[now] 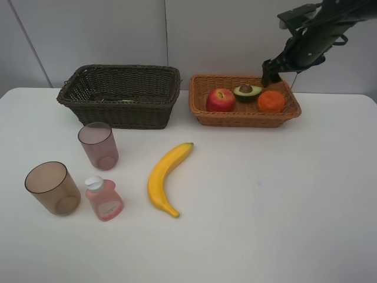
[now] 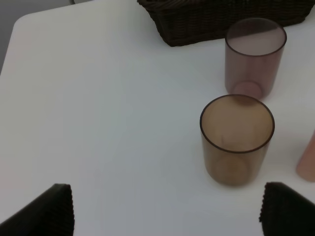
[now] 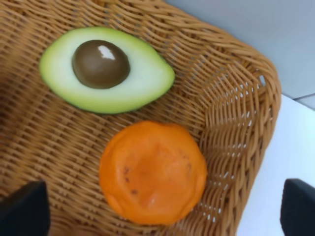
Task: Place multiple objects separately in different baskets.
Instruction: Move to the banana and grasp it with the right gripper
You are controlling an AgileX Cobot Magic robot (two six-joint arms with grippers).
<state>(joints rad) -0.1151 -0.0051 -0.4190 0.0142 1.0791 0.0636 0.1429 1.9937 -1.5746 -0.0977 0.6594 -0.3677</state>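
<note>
The light orange-tan basket [image 1: 203,112] holds a red apple [image 1: 220,99], a halved avocado [image 1: 247,91] and an orange tangerine [image 1: 271,101]. My right gripper [image 1: 271,75] hangs open just above the tangerine [image 3: 152,172], beside the avocado [image 3: 106,69]; its fingertips [image 3: 24,211] stand far apart. A yellow banana [image 1: 166,177] lies mid-table. Two translucent cups [image 1: 98,145] [image 1: 52,187] and a pink bottle [image 1: 104,198] stand at the front left. My left gripper [image 2: 167,216] is open and empty, short of the nearer cup [image 2: 236,140].
The deep dark brown basket [image 1: 118,109] stands at the back left, beside the light one, and its corner [image 2: 221,19] lies just behind the farther cup [image 2: 255,56]. The right arm reaches in from the upper right. White tabletop stretches to the front and right.
</note>
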